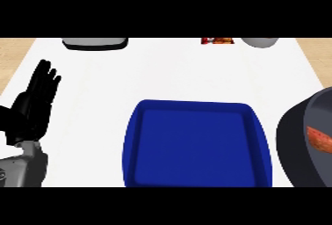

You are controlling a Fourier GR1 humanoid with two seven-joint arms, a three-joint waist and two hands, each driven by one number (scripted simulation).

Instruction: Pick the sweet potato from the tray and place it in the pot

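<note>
At your nine o'clock you see the black left hand [35, 105] at rest, released, fingers straight and pointing up, holding nothing. Toward six o'clock sits the deep-blue rectangular plastic tray [194, 145]. At four o'clock, just beside the tray, the dark grey round metal pot [295, 132] is cut by the view's edge, and the orange-red sweet potato [319, 139] lies inside it.
</note>
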